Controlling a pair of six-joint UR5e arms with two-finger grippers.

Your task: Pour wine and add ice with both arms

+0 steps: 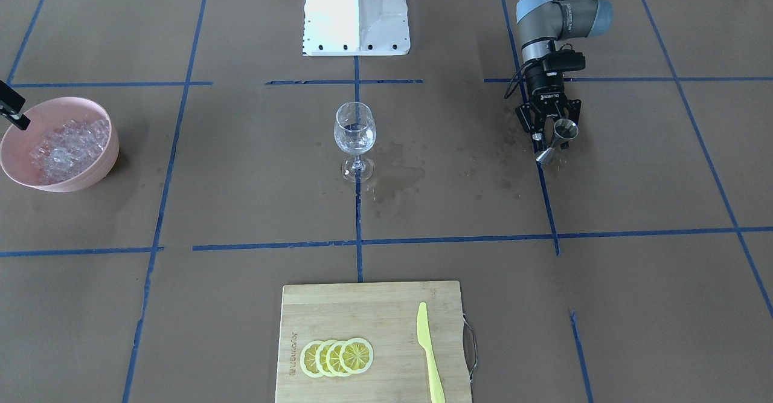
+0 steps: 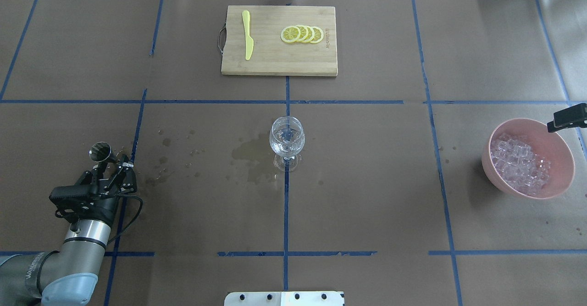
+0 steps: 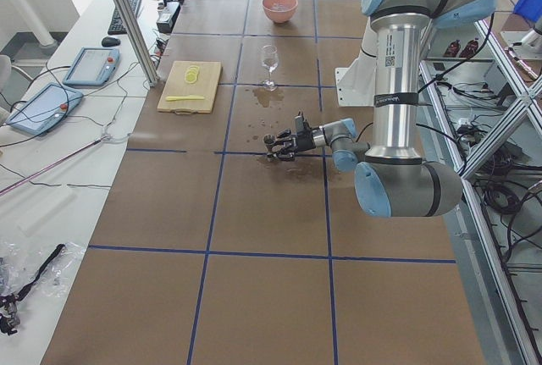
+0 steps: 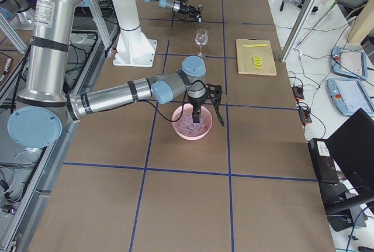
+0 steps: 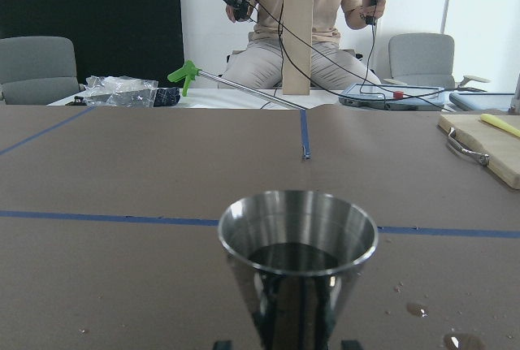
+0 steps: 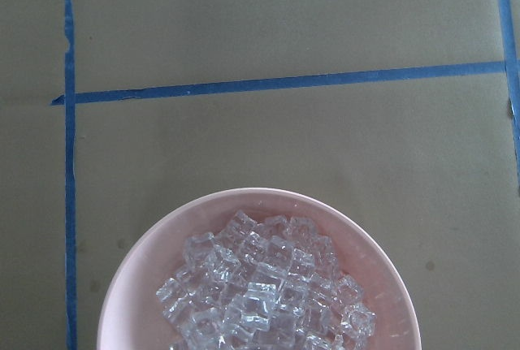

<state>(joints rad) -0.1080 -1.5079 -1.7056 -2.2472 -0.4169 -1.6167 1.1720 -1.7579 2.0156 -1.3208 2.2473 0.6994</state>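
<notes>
**Jigger [image 5: 297, 273] between left gripper's open fingers; ice [image 1: 66, 146] heaped in bowl [image 1: 96, 173]**

Closest to the left wrist camera, the steel jigger is seen with dark shadow lying in its upper cup. It is stood between the open fingers of the left gripper, whose body is marked ROBOTIQ. Lettering on the left arm [image 1: 561, 16] is too small to be read.

The surface [image 1: 634, 300] is covered in brown paper and divided into squares by blue tape [image 1: 459, 238]. Wet stains [image 1: 401, 170] are spread between the jigger and the glass [image 1: 355, 128]. The glass is stood upright on a tape line at the surface's middle, well apart from both grippers.

The ice is piled in the pink bowl toward the robot's right, under the right gripper [image 4: 197, 116]. That gripper's fingers are apart.

A board [image 1: 362, 312] is set at the edge far from the white base [image 1: 356, 13]. Lemon slices [image 1: 338, 356] and a yellow knife [image 1: 430, 354] are laid on it, and its burnt-in brand cannot be read. Beyond that edge a seated person [image 5: 309, 9] is seen with cabled handles held up and grey chairs [image 5: 36, 66] on either side.
</notes>
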